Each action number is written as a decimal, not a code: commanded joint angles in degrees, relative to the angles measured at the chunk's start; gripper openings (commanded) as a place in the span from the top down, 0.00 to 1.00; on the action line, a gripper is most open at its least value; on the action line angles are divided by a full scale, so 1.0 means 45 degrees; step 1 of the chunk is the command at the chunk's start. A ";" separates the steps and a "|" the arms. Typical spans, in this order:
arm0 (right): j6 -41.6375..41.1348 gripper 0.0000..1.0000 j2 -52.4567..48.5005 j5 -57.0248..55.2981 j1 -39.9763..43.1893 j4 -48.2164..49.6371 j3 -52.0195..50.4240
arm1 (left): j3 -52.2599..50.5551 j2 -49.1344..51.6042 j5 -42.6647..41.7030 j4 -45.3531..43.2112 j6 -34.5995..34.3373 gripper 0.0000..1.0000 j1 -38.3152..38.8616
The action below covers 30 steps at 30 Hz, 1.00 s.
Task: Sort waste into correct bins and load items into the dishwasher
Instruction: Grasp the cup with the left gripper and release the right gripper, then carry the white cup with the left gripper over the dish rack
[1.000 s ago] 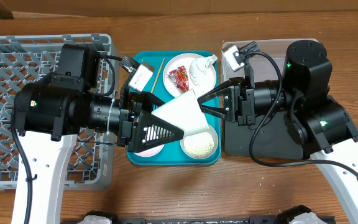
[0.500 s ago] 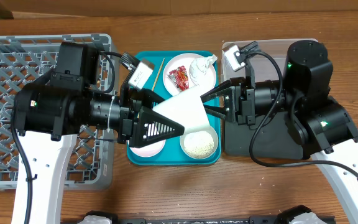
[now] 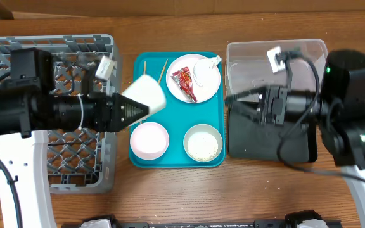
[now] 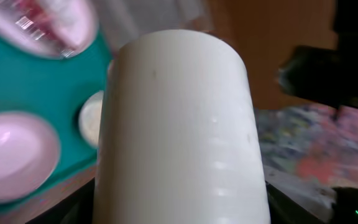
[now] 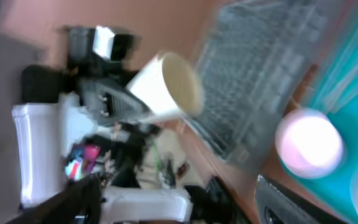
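My left gripper (image 3: 138,104) is shut on the small white cup (image 3: 144,94), held on its side over the teal tray's left edge, beside the grey dish rack (image 3: 43,50). That cup (image 4: 179,124) fills the left wrist view. My right gripper (image 3: 238,106) is open and empty over the black tray (image 3: 271,142), in front of the clear tub (image 3: 277,60). The plate (image 3: 198,85) holds the red wrapper (image 3: 185,81) and white napkin (image 3: 204,68). The pink bowl (image 3: 149,139) and the grey-green bowl (image 3: 203,142) with rice sit on the teal tray. The chopsticks (image 3: 161,71) lie at the tray's back.
The teal serving tray (image 3: 176,117) lies between the rack and the bins. The blurred right wrist view shows the cup (image 5: 166,87), the rack (image 5: 272,68) and the pink bowl (image 5: 309,140). Bare wooden table (image 3: 182,190) runs along the front.
The right gripper opened, let go of the cup and drew back to the right. The left gripper carried the cup left, toward the rack.
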<state>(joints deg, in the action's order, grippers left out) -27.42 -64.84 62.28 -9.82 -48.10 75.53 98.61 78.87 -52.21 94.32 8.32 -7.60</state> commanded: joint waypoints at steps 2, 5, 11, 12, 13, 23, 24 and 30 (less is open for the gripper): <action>0.0763 0.20 0.0257 -0.6076 -0.0359 -0.3633 0.0155 | 0.0039 -0.0189 0.5960 0.0554 -0.4095 0.52 -0.0330; 0.0928 0.17 0.0209 -0.8553 -0.0529 -0.5741 0.0151 | 0.0034 -0.0398 0.7990 0.0554 -0.5527 0.49 -0.0330; 0.1831 0.16 0.0204 -0.9651 -0.0554 -0.7606 0.0151 | -0.0010 -0.0607 1.1803 0.0554 -0.7019 0.39 -0.0330; 0.1870 0.16 0.0204 -0.9709 -0.0554 -0.7766 0.0151 | -0.0121 -0.0607 1.2046 0.0554 -0.7062 0.40 -0.0330; 0.1885 0.15 0.0204 -0.9768 -0.0554 -0.7854 0.0151 | -0.0296 -0.0627 1.2026 0.0554 -0.7062 0.40 -0.0330; 0.2166 0.12 0.0204 -0.9967 -0.0554 -0.8281 0.0151 | -0.4439 -0.1258 1.2828 0.0413 -0.7849 0.38 -0.1243; 0.2205 0.12 0.0204 -1.0015 -0.0554 -0.8320 0.0151 | -0.4687 -0.1258 1.2857 0.0321 -0.7859 0.39 -0.1554; 0.2200 0.11 0.0204 -1.0176 -0.0554 -0.8403 0.0151 | -0.5537 -0.1253 1.2832 -0.0690 -0.7461 0.39 -0.3925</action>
<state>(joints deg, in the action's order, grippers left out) -18.17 -64.29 17.50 -12.05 -86.15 75.75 74.96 74.56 3.77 92.92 -25.39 -20.93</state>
